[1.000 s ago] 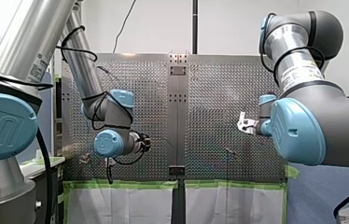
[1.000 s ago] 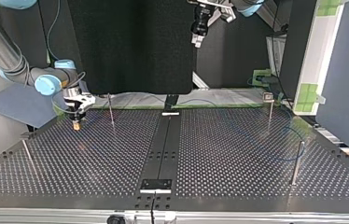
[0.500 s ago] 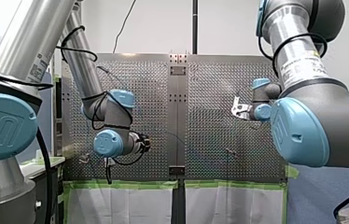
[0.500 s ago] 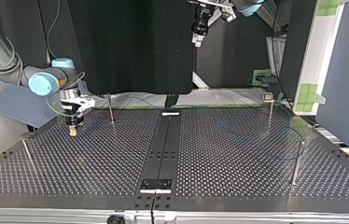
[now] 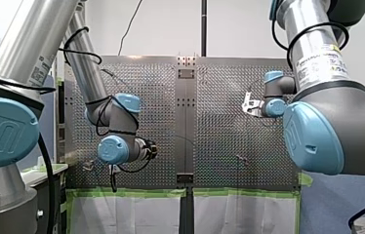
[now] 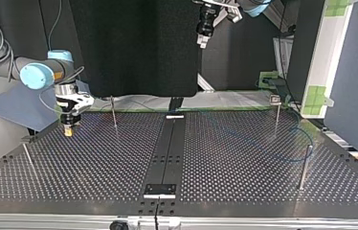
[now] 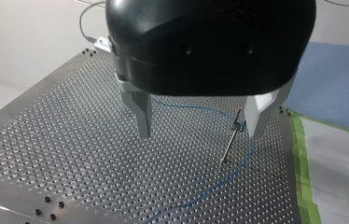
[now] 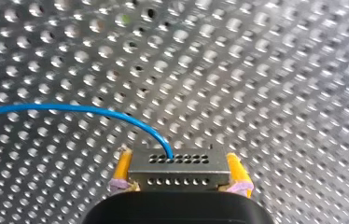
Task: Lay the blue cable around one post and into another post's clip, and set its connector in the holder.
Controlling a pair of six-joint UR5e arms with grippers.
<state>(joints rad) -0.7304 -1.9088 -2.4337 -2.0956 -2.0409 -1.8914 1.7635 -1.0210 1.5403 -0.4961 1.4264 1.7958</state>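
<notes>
Perforated table [image 6: 95, 163] fills the top view, and near its far left corner my right tool [image 6: 68, 130] hangs just above the holes. Its yellow pads are clamped on the connector [image 8: 178, 170], from which the blue cable [image 8: 70, 108] curves away, and it is closer to the side edge than a second ago, with a thin post [image 6: 113, 112] beside it. Further right the cable grows faint as it passes a second post [image 7: 231, 140], touching or not I cannot tell, under my left tool [image 7: 200, 126], which is raised, spread wide, holding nothing and partly cut off.
</notes>
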